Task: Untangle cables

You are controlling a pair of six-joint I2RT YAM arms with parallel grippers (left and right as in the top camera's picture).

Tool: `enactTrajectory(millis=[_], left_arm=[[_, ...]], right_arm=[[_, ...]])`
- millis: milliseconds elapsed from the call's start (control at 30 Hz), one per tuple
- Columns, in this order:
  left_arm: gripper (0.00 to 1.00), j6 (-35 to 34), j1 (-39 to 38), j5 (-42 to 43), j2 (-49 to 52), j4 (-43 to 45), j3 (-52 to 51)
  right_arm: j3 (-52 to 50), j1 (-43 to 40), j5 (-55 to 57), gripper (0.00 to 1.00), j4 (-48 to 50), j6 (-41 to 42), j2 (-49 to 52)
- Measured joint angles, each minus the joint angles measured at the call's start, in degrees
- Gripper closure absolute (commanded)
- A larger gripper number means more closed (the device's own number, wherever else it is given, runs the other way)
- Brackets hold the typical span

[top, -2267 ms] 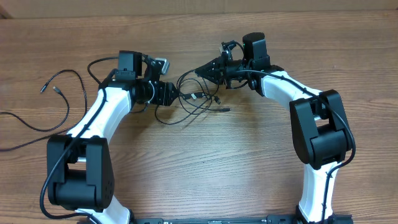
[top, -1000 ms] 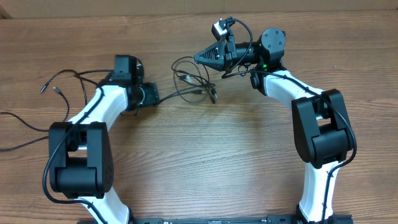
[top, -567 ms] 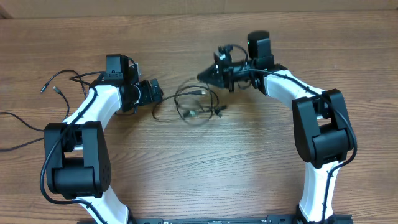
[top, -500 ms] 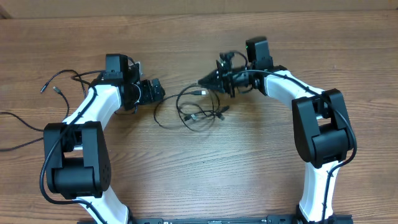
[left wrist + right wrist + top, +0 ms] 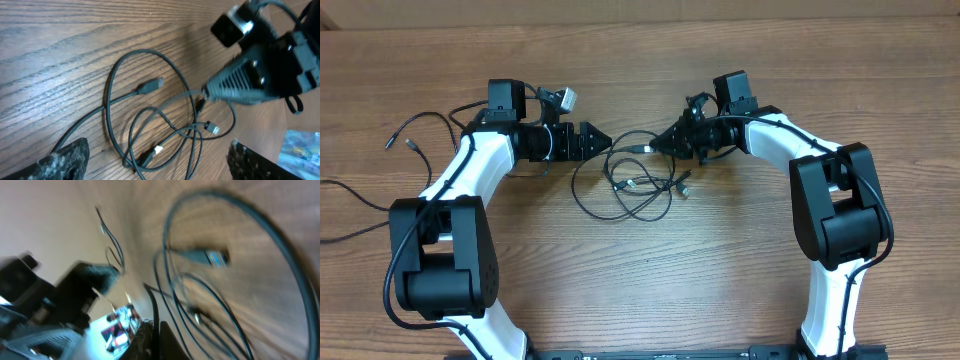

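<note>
1. Black cables (image 5: pixel 632 184) lie in a loose tangle on the bench (image 5: pixel 650 290), between both arms.
2. Our left fingers (image 5: pixel 598 138) stand wide apart and empty, at the tangle's left edge; the loops lie rightward from them.
3. Our right fingers (image 5: pixel 660 145) are closed, pinching one strand, we judge.
4. The left wrist view shows this pinch; overhead shows it too.
</note>
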Motion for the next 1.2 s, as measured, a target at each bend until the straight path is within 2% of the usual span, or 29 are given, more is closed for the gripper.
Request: enactTrajectory(millis=[133, 267, 433, 733, 967, 1200], left_arm=[[0.07, -0.87, 0.00, -2.64, 0.00, -0.61, 0.02], [0.06, -1.20, -0.02, -4.37, 0.00, -0.63, 0.02], [0.04, -3.69, -1.20, -6.49, 0.11, -0.59, 0.11], [0.08, -6.27, -5.38, -7.80, 0.55, -0.39, 0.11], [0.07, -9.97, -7.17, -9.33, 1.62, 0.55, 0.13], [0.04, -14.71, -7.52, -8.85, 3.10, 0.48, 0.13]], right_arm=[[0.00, 0.00, 0.39, 0.96, 3.45, 2.67, 0.00], [0.00, 0.07, -0.17, 0.96, -0.20, 1.70, 0.00], [0.00, 0.24, -4.35, 0.96, -3.19, -5.14, 0.00], [0.00, 0.50, -8.02, 0.96, -5.18, -11.54, 0.00], [0.00, 2.10, -9.14, 0.96, -13.14, -20.55, 0.00], [0.00, 4.22, -9.22, 0.96, -10.86, -24.68, 0.00]])
